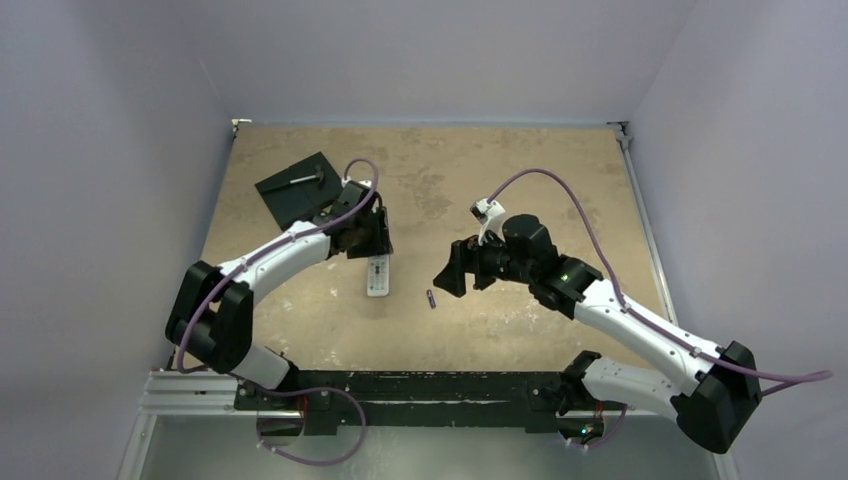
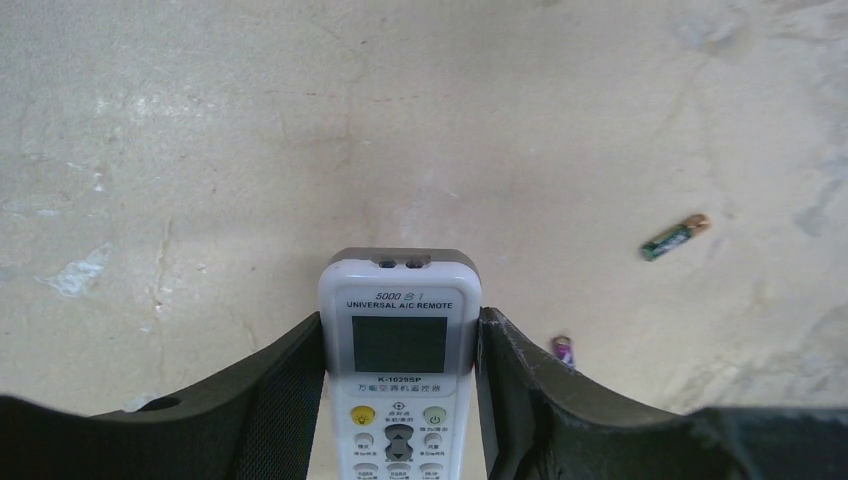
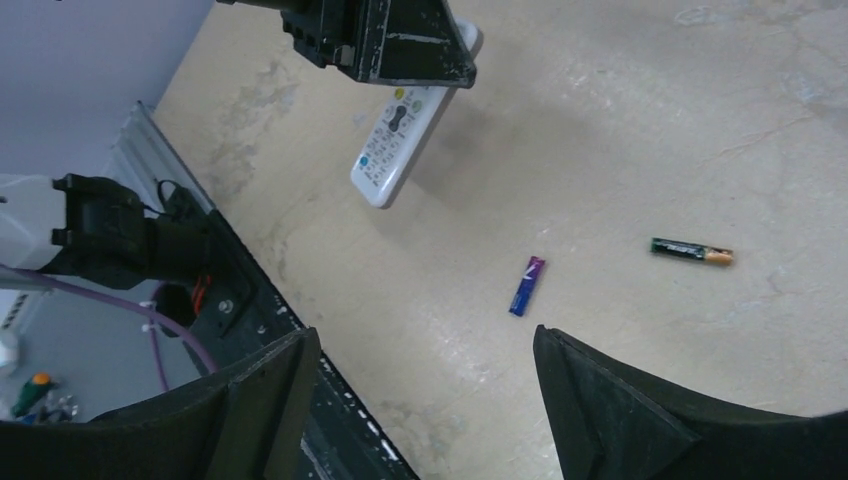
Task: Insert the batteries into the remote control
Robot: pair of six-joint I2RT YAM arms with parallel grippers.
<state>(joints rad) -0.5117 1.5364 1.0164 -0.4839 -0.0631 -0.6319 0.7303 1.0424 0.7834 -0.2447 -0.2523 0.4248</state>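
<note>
Down at the near edge, the mounting rail (image 1: 420, 385) carries both arm bases. Just beyond it, the bluish-purple battery (image 3: 527, 285) lies loose on the table (image 1: 500, 170), between the remote and the right arm's fingers. The gold-tipped battery (image 3: 692, 251) lies near it, also loose, farther from the remote. And the left gripper (image 2: 402, 322) has the remote control (image 2: 400, 400): jaws about half open, both fingers (image 2: 290, 400) pressed against its long edges, screen and buttons facing up, left of the table's middle. Flat on the table or raised a touch? Raised a touch. Over to the right gripper (image 3: 425, 335): it hovers above the batteries, jaws spread wide, nothing between them. Far left, a black slab (image 1: 290, 205) carries a small metal tool (image 1: 305, 180).
</note>
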